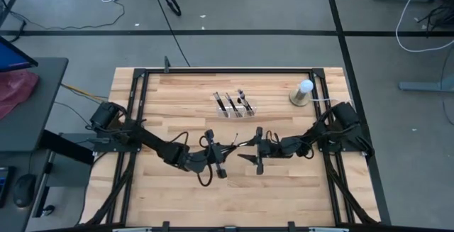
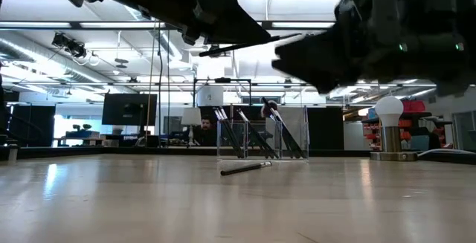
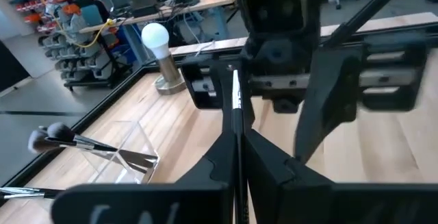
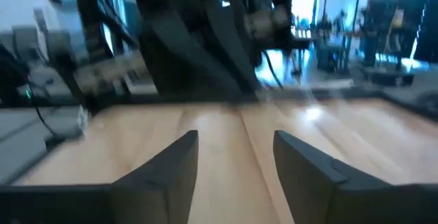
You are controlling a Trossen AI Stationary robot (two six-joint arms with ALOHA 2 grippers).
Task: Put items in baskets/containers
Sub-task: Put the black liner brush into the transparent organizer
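My left gripper (image 1: 224, 151) is above the table's middle, shut on a thin dark makeup brush (image 3: 236, 94). The brush sticks out level toward my right gripper (image 1: 252, 151), which faces it with open fingers (image 4: 236, 159) and touches nothing that I can see. Both hang well above the table in the low view. A clear plastic organiser (image 1: 235, 106) stands farther back, with several brushes leaning in its compartments (image 2: 256, 135). One more brush (image 2: 245, 168) lies flat on the table in front of the organiser. My left gripper pinches the brush's handle (image 3: 237, 131) between its two fingers (image 3: 270, 159). The handle runs along the fingers and out past their tips, level, toward the table's right side. The brush is lifted clear of the table (image 2: 242, 47).
A white ball on a tan round base (image 1: 303, 93) stands right of the organiser near the far right corner. A dark frame (image 1: 213, 69) runs around the wooden table. Bare wood lies along the near side.
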